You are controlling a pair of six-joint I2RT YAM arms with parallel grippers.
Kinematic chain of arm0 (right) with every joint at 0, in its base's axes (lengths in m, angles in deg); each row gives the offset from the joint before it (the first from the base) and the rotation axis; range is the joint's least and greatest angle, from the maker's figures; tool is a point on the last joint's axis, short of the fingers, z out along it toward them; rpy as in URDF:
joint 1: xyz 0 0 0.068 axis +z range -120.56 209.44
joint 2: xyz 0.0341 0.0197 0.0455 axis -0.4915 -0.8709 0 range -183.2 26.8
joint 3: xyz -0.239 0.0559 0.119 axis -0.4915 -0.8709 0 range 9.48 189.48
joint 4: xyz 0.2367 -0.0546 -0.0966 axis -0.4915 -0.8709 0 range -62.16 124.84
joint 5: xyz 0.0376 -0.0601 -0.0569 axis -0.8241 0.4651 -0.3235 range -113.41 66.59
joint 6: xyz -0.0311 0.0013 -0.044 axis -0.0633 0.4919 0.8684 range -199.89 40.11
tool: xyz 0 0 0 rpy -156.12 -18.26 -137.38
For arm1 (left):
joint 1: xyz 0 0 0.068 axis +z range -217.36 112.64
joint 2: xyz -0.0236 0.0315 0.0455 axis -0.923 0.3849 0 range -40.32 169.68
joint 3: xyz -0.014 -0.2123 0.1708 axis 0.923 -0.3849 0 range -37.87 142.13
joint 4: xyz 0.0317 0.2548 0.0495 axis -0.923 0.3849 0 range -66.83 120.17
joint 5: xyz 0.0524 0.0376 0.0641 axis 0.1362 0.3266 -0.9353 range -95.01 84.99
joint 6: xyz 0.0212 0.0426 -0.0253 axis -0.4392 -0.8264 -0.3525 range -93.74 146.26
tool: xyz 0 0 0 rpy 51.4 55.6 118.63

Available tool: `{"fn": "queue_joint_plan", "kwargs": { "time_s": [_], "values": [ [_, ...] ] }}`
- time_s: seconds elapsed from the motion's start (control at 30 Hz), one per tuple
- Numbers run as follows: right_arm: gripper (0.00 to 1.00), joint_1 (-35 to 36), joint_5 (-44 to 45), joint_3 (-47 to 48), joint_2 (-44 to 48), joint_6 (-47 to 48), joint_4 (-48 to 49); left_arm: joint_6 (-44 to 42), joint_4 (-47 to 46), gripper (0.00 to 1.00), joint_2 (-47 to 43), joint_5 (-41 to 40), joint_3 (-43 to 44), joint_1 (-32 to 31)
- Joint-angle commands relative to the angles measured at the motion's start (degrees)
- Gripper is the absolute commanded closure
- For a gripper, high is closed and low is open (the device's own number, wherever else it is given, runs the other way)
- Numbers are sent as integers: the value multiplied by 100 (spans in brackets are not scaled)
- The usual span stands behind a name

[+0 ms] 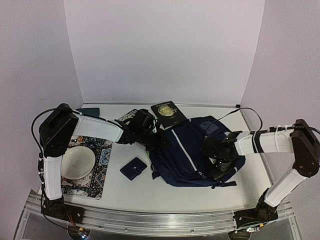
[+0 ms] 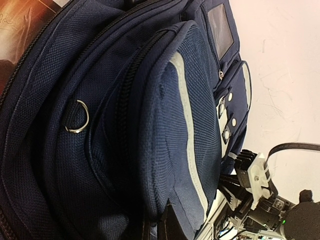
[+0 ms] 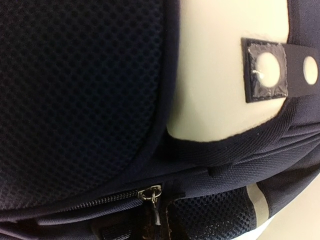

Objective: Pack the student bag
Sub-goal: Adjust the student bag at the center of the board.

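1. White round plate on a patterned fabric mat, far left of the white worktop. Takes no part in this step.
2. Left hand: closed narrow at the bag's left edge. Whether it pinches fabric cannot be told.
3. Small square navy wallet: lies flat just left of the bag, apart from it. Probably an article to be packed.
4. Dark booklet with gold emblem: lies behind the bag, at its far edge.
5. Student bag, a large navy-blue fabric backpack with thin white stripes: lies flat right of centre, between the two hands.
6. Small metal zip pull: sits on a closed track below a mesh panel.
7. Right hand: closed narrow over the bag's right side, the pull at its tips. A grip on the pull cannot be confirmed.

Handling note (judgement): the step looks like opening a compartment. Draw the pull along the line of its track, not upward. Anchor the left end so the fabric is taut, since a sliding or bunching bag would jam the slider.
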Motion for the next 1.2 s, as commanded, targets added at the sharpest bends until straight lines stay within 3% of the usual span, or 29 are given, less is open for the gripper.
{"fn": "queue_joint_plan", "kwargs": {
  "time_s": [0.0,0.2,0.4,0.67,0.97,1.07,1.17],
  "values": [
    [100,15,-928,34,535,-226,-241,9,-573,100,-271,-470,164,81],
    [100,16,-2024,-75,1023,-534,186,110,-595,100,-191,-450,250,78],
    [100,291,-2864,-50,746,-830,1009,321,-744,100,-175,-511,300,15],
    [100,909,-3063,451,269,-1126,1867,798,-1362,100,-261,-667,-57,-61],
    [99,910,-2356,743,562,-1448,2932,738,-1507,100,-221,-1002,-223,-315],
    [91,902,-2119,857,425,-1454,2878,621,-1510,99,-225,-1040,-262,-344],
    [81,899,-2187,883,328,-1405,2714,365,-1501,85,-425,-1261,-427,-344]
  ]
}}
